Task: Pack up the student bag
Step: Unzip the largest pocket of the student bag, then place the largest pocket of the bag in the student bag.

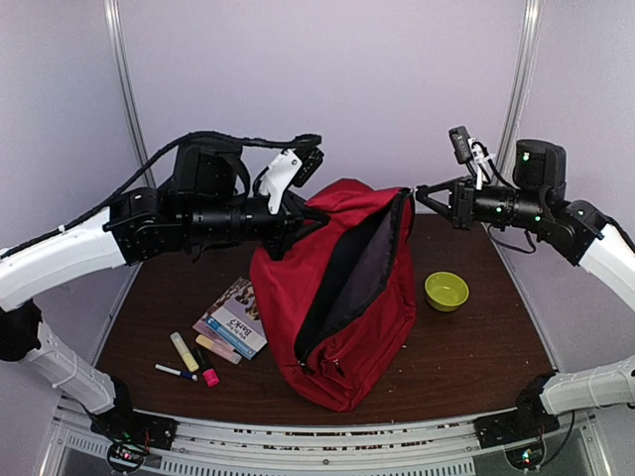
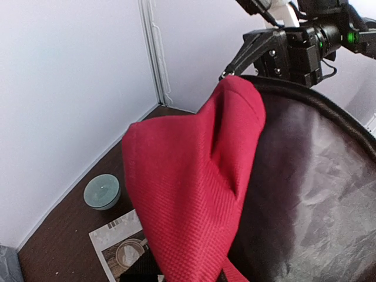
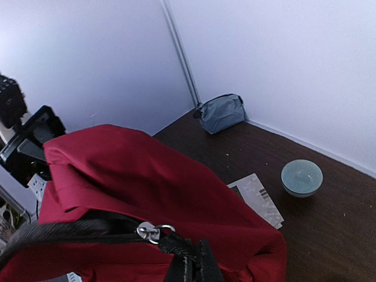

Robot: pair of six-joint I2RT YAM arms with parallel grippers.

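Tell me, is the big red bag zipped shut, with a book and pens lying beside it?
No. The red bag is unzipped and gaping open, grey lining showing; the top external view shows it. A book and pens do lie beside it.

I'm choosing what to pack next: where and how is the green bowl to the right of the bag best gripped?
Take the green bowl by its rim, one finger inside, one outside, coming straight down. It sits upright, mouth open, and its round wall offers no flat sides. The rim away from the student bag looks freest.
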